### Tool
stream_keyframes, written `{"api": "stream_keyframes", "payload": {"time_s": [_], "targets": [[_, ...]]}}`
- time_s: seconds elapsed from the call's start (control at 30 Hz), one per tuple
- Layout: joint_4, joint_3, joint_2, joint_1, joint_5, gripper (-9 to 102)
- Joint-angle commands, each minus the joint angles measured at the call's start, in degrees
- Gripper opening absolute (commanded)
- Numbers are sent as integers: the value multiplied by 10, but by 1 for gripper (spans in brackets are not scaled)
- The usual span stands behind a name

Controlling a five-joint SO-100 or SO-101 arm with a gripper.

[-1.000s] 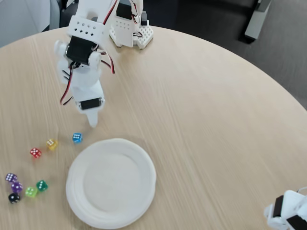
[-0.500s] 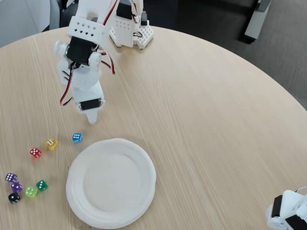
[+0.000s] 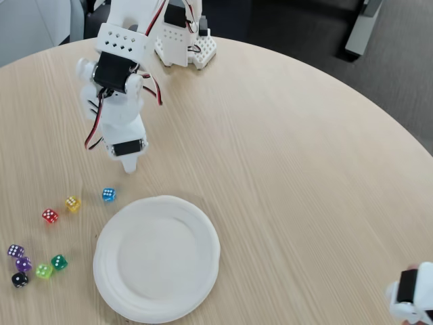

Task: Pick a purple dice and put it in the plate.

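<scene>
From where I watch, the plate (image 3: 157, 258) is my landmark, empty. Two purple dice (image 3: 19, 257) sit on the counter (image 3: 291, 169) well to its left, touching, crowded by black and green ones. Beyond the plate's far rim my fingers (image 3: 130, 167) hang empty; I cannot tell their spread. I risk grabbing both, or nudging neighbours.

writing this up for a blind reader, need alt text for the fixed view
A white robot arm's gripper hangs over a round wooden table, just beyond an empty white paper plate. Left of the plate lie small coloured dice: blue, yellow, red, two purple, two green and black.
</scene>
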Motion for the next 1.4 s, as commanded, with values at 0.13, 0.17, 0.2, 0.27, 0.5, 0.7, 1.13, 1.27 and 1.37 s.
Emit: {"api": "stream_keyframes", "payload": {"time_s": [0.13, 0.17, 0.2, 0.27, 0.5, 0.7, 1.13, 1.27, 1.37], "targets": [[4, -12, 94, 2, -8, 0], [4, -12, 102, 2, -11, 0], [3, -14, 109, 2, -19, 0], [3, -14, 121, 2, -30, 0], [-8, -14, 126, 3, -77, 0], [-10, -17, 119, 3, -97, 0], [-9, -195, 56, 1, -95, 0], [-9, -221, 6, 0, -95, 0], [-8, -234, -18, 0, -88, 0]]}}
